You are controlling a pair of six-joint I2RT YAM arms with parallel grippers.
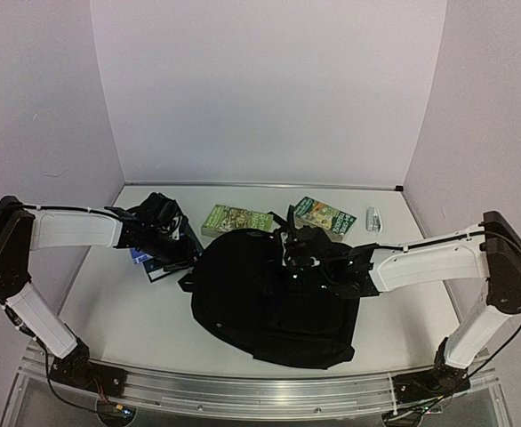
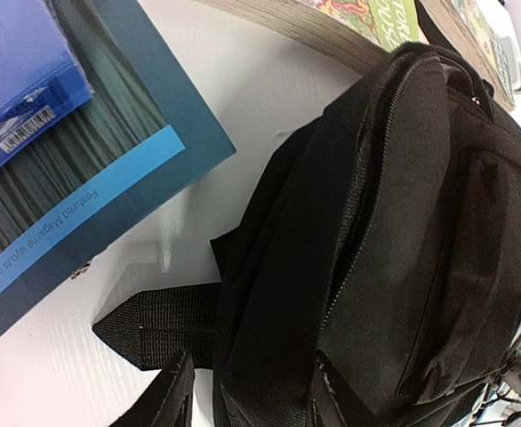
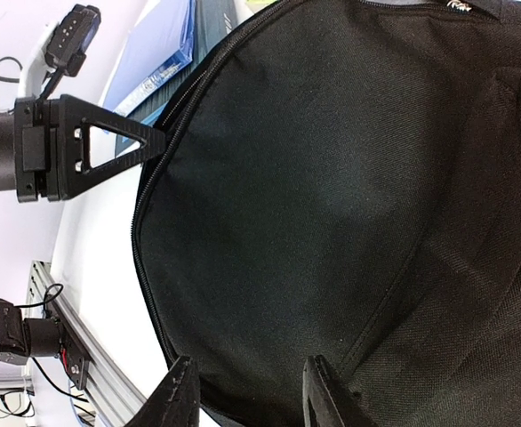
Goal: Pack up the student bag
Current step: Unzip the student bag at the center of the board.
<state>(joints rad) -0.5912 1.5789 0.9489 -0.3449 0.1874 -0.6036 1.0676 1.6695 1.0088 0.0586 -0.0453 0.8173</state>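
While the bag (image 1: 269,302) lies flat at the middle of the table (image 1: 109,302), zip side up, nothing of its inside shows (contents cannot be told). Left gripper (image 2: 247,378): jaws partly apart astride the bag's left edge, one finger (image 2: 176,396) over a strap (image 2: 145,325); whether they pinch cannot be told. Right gripper (image 3: 247,387): jaws about half apart over the bag's middle, fabric filling the gap; a grip cannot be confirmed.
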